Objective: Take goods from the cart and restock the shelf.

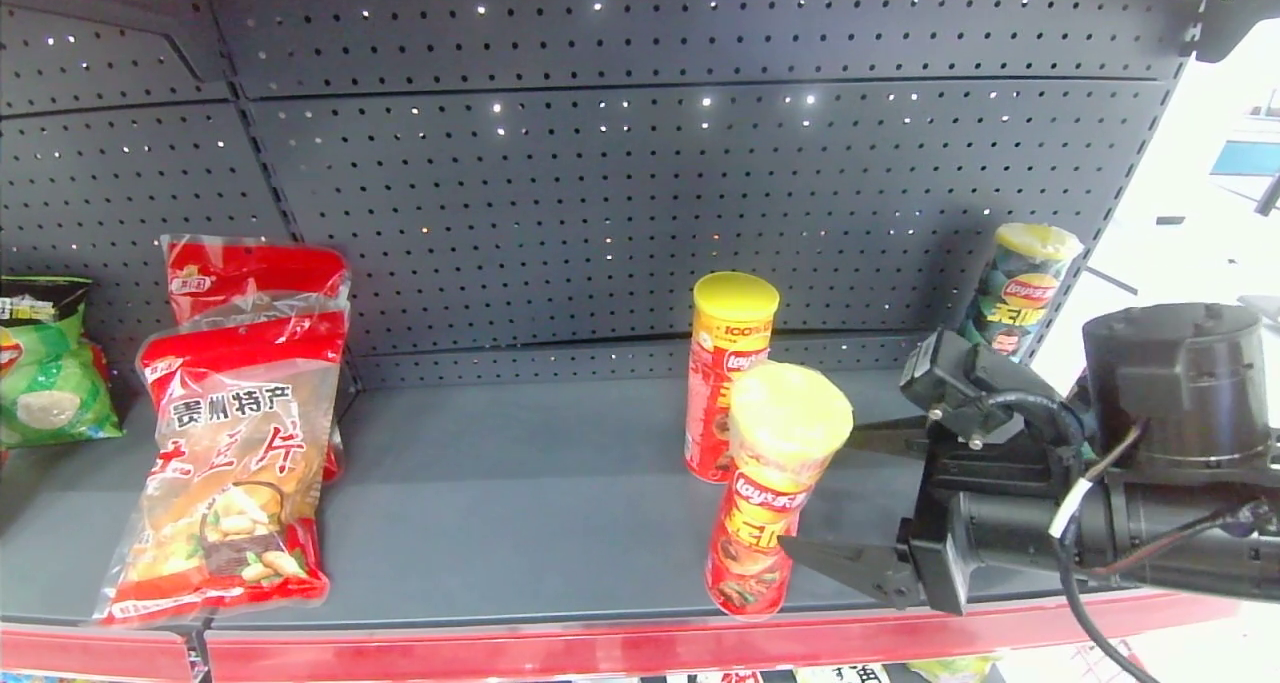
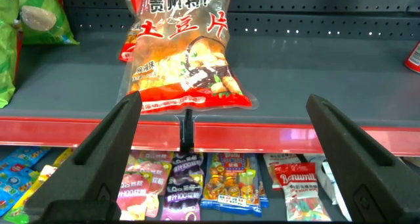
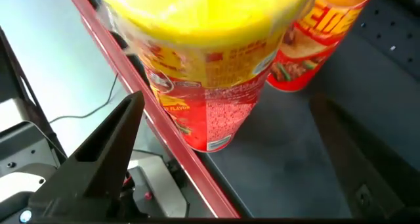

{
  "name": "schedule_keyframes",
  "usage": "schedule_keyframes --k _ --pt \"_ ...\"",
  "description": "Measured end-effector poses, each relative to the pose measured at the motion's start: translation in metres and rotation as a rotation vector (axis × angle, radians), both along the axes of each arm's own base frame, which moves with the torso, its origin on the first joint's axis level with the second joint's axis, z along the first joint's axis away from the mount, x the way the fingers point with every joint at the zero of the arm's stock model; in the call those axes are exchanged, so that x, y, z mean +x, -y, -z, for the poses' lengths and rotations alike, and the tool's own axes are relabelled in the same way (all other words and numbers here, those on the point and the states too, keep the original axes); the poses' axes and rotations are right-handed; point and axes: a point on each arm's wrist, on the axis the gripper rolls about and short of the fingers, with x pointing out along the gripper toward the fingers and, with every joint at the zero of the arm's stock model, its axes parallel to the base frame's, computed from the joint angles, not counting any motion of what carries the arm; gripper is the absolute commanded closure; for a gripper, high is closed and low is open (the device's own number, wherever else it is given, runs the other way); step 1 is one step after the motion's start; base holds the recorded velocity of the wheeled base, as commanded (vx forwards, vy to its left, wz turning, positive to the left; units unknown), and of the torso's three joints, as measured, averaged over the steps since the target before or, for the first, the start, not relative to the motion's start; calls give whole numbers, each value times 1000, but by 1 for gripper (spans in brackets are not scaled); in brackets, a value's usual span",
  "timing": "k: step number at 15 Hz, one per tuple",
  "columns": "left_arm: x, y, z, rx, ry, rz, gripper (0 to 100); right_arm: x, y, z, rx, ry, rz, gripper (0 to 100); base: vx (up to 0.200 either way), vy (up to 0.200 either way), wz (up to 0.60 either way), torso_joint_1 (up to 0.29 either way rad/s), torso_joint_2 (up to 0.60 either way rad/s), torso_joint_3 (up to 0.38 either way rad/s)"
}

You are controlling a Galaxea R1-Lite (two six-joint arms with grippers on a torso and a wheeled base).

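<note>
The shelf (image 1: 520,483) is found partly stocked, with a broad bare stretch of its deck between the bags on the left and the cans on the right. A large red front bag (image 1: 235,463) is stood at the shelf lip, leaning back on a rear bag (image 1: 250,273) of the same kind; a green bag (image 1: 45,363) is seen further left. The right gripper (image 1: 820,488) is held level at the right end of the shelf, jaws wide, with one finger on each side of the front can (image 1: 775,483); no contact with it can be made out. This can is set upright on the deck, right at the red lip, just in front of the rear can (image 1: 728,373). A green can (image 1: 1020,288) is stood against the back panel, well apart. The left gripper (image 2: 224,99) is held below and before the front bag, jaws wide and empty, above a lower tier of sweets (image 2: 223,184). The front can is judged placed, though close to the edge; withdrawal of the gripper and further trips to the cart are judged outstanding.
</note>
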Motion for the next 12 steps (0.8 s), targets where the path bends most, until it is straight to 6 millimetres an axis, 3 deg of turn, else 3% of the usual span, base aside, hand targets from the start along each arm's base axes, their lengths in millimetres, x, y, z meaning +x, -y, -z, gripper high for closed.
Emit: schedule_keyframes --k 12 --pt "0 0 0 0 0 0 0 11 -9 7 -11 -35 9 0 0 0 0 0 0 0"
